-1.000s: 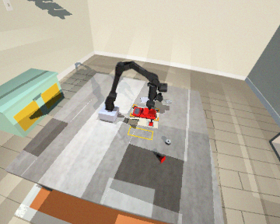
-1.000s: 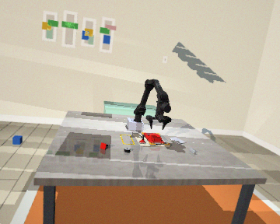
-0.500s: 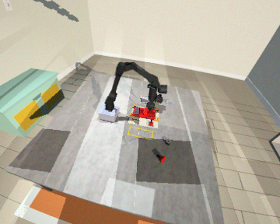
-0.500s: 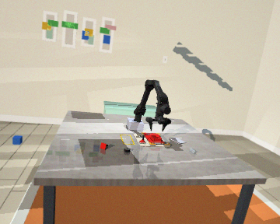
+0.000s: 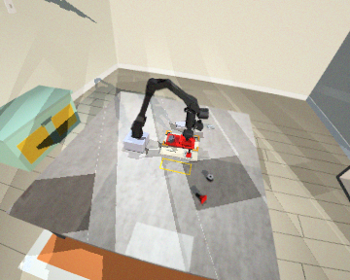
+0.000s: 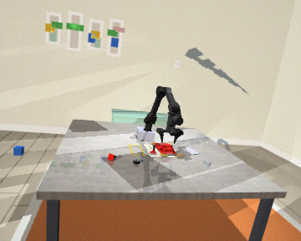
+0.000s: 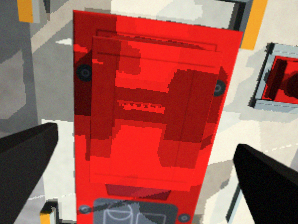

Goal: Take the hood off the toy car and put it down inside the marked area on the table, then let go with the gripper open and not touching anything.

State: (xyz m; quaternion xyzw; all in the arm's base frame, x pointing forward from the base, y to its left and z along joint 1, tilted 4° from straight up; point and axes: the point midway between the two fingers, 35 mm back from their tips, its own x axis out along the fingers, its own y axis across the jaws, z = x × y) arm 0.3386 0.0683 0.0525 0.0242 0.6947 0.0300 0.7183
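"What does the toy car point(image 5: 177, 144) point(image 6: 170, 152) point(image 7: 81, 175) look like?"

"Bright red and boxy, sitting level on the table, with a dark grey inset in its top that carries pale outlines."

"And the hood point(image 5: 187, 142) point(image 6: 165, 147) point(image 7: 142, 150)?"

"Red as well, a broad, roughly rectangular panel, lying flat on the car. Shadows cross it in darker red patches, and fine ridges run near one end."

"So it's on the car. Where's the marked area point(image 5: 175, 171) point(image 6: 135, 145)?"

"On the tabletop, near the car and apart from it: a thin yellow rectangular outline, flat on the grey surface, outside the wrist view."
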